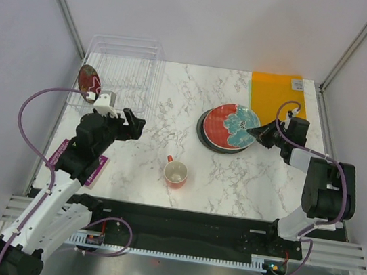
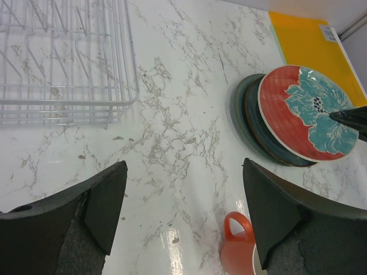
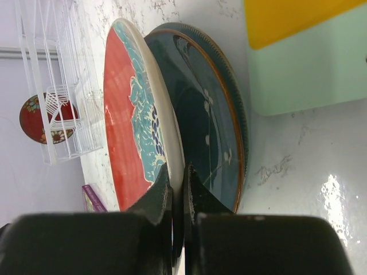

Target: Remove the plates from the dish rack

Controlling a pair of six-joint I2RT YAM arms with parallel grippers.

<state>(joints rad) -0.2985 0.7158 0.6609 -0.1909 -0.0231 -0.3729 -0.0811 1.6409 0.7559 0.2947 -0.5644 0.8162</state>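
A red mug [image 1: 176, 173] stands on the marble table [image 1: 176, 89] in the lower middle of the overhead view, between the two arms. An orange sheet [image 1: 275, 94] lies at the upper right, just beyond the stacked plates. The clear dish rack [image 1: 120, 74] sits at the upper left and holds one red plate [image 1: 89, 81] upright at its left side. Right of centre, the grey-green plate [image 2: 236, 112] lies lowest with the dark teal plate [image 3: 200, 114] on it. The red plate with the teal flower [image 1: 232, 125] is on top. The right gripper [image 3: 178, 195] has its jaws nearly together, pinching that top plate's right rim, with one finger under it against the dark teal plate. The left gripper [image 2: 183, 195] hangs over bare marble below the rack, jaws spread wide and holding nothing.
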